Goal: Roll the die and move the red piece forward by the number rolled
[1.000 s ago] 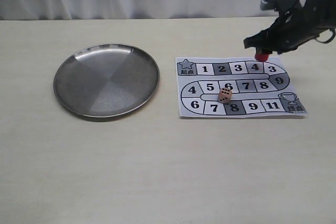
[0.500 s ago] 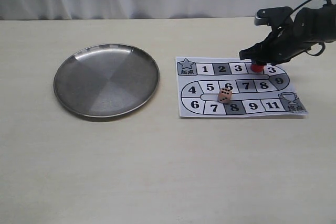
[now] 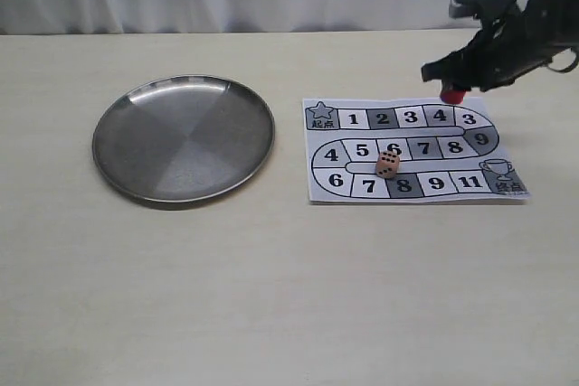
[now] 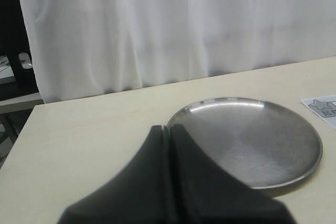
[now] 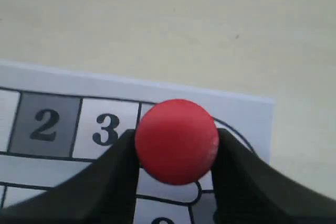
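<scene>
My right gripper (image 3: 453,88) (image 5: 176,145) is shut on the red piece (image 3: 453,94) (image 5: 177,141) and holds it in the air above the far edge of the paper game board (image 3: 412,187), over the upper row near square 4. The die (image 3: 387,164), a pale cube with black pips, rests on the board's middle row by the 6 square, well clear of that gripper. In the left wrist view my left gripper (image 4: 169,128) is shut with nothing in it, hovering near the metal plate (image 4: 294,167). The exterior view does not show the left gripper.
A round steel plate (image 3: 122,169) lies on the left part of the pale table. The numbered board (image 5: 47,163) lies right of it, with a start star and a trophy square. A white curtain hangs behind the table's far edge.
Half a second ago the right gripper was lower, with the red piece down on the upper row near square 4. It has since risen back up with the piece. The die stayed put.
</scene>
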You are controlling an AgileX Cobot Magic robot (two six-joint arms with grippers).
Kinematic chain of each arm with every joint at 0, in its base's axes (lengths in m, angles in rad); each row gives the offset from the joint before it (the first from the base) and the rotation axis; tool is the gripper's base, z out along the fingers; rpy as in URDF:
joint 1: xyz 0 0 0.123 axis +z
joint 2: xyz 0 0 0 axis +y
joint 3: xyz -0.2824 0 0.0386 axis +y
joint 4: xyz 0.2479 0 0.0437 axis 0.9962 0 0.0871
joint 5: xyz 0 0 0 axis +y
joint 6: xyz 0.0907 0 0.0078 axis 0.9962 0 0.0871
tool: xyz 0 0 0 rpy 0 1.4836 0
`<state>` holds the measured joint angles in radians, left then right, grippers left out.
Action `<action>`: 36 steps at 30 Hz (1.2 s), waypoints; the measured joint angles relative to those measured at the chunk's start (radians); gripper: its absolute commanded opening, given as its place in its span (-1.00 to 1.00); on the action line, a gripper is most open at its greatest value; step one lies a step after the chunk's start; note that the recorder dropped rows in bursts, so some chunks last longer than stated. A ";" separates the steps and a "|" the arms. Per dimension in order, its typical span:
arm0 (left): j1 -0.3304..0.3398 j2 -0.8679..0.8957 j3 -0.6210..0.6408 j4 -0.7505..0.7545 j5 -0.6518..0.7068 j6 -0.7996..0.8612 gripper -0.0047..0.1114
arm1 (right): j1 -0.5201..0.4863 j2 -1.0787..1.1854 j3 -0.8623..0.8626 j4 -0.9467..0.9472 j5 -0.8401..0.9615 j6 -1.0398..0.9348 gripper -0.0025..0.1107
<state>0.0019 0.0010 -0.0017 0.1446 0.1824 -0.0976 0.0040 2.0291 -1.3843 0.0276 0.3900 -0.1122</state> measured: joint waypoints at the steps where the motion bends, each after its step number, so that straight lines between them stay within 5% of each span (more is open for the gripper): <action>1: 0.000 0.000 0.000 0.000 0.000 0.000 -0.92 | 0.000 -0.025 0.000 0.000 -0.001 0.000 -0.88; 12: 0.000 0.000 0.000 0.000 0.000 0.000 -0.92 | -0.011 -0.208 0.000 -0.011 -0.001 0.000 -0.88; 36: 0.000 0.000 0.000 0.000 0.000 0.000 -0.92 | -0.057 0.115 -0.005 -0.011 -0.032 0.002 -0.88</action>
<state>0.0019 0.0010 -0.0017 0.1446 0.1824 -0.0976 -0.0529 2.1442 -1.3890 0.0167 0.3584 -0.1105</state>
